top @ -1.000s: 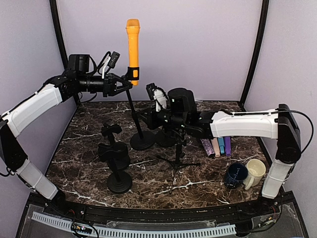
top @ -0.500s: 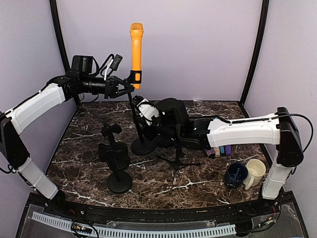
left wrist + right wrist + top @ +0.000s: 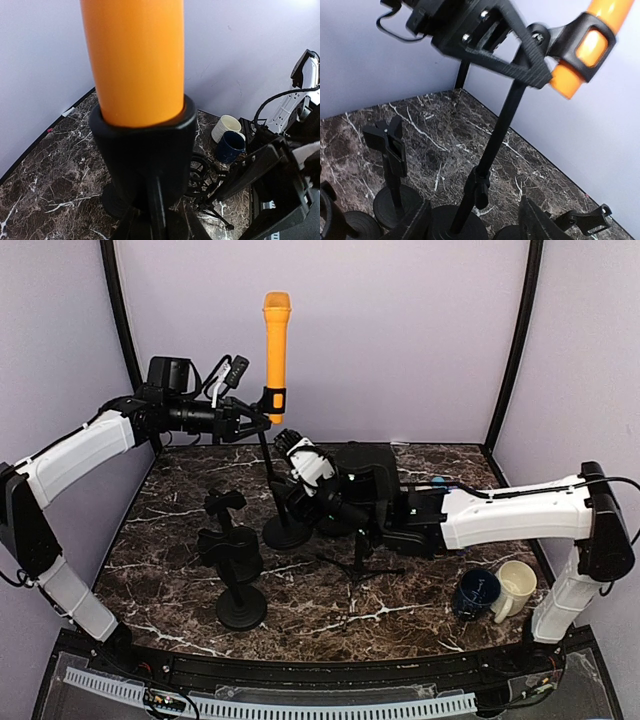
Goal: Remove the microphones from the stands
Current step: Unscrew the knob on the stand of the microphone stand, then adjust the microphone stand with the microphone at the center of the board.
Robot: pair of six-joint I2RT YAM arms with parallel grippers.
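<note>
The orange microphone (image 3: 276,340) stands upright in the clip (image 3: 274,398) pinched by the left claw (image 3: 258,421), well above the open-jawed right claw (image 3: 476,221) straddling the pole (image 3: 492,145) about midway up.

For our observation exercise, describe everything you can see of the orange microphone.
The microphone is a smooth orange stick, plastic by its look, with a slightly wider head on top. It stands almost upright, high above the table, its lower end seated in the black clip atop the stand, a short orange tip showing below. Only the clip touches it; the left gripper clamps the stand beside the clip.
</note>
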